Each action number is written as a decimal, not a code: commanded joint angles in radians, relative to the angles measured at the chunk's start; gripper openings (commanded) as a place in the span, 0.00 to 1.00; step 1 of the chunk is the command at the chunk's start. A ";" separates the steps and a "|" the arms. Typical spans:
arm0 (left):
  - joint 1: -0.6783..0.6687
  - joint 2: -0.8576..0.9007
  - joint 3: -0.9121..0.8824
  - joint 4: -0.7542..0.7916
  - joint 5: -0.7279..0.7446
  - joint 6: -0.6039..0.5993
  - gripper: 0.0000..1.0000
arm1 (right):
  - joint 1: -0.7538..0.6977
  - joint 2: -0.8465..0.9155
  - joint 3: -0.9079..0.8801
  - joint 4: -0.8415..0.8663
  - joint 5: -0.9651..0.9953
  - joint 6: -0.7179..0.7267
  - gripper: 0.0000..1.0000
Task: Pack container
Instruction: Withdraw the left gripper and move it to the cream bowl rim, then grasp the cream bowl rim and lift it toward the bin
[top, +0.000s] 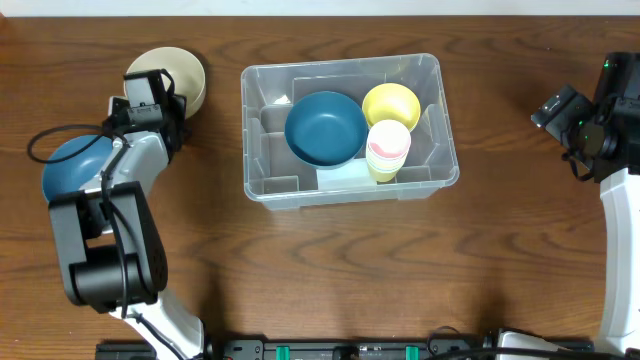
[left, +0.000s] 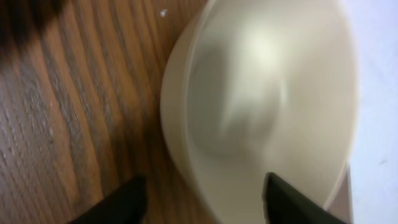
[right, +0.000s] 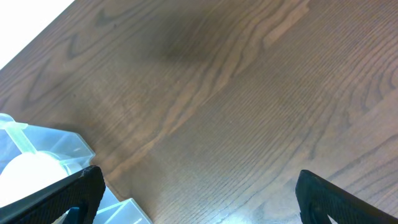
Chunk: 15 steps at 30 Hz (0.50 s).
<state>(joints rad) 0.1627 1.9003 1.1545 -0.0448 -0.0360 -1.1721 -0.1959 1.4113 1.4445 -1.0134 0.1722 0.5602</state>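
Looking down from overhead, the container sits mid-table, its long axis running left to right. It holds a dark blue bowl, a yellow bowl and a stack of cups. The left gripper hangs over a cream bowl at the far left corner, so the container lies to that arm's right, near the bowl but apart from it. A second blue bowl shows under the left arm. The right gripper sits well off by the right edge, so the left arm is plainly nearer the cream bowl.

From the left wrist, the fingers stand apart astride the cream bowl's wall, one outside over the table and one inside. No squeeze on the rim shows yet.

From the right wrist, the jaws gape wide over bare table, with a corner of the container at lower left.
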 joint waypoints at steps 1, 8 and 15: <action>0.006 0.046 0.014 -0.006 0.029 -0.001 0.43 | -0.006 0.003 0.005 -0.001 0.003 0.008 0.99; 0.007 0.047 0.014 -0.006 0.049 0.000 0.09 | -0.006 0.003 0.005 -0.001 0.003 0.008 0.99; 0.013 0.040 0.015 0.021 0.131 0.000 0.06 | -0.006 0.003 0.005 -0.001 0.003 0.008 0.99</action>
<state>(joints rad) 0.1661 1.9404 1.1561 -0.0437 0.0399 -1.1748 -0.1959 1.4113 1.4445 -1.0134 0.1722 0.5606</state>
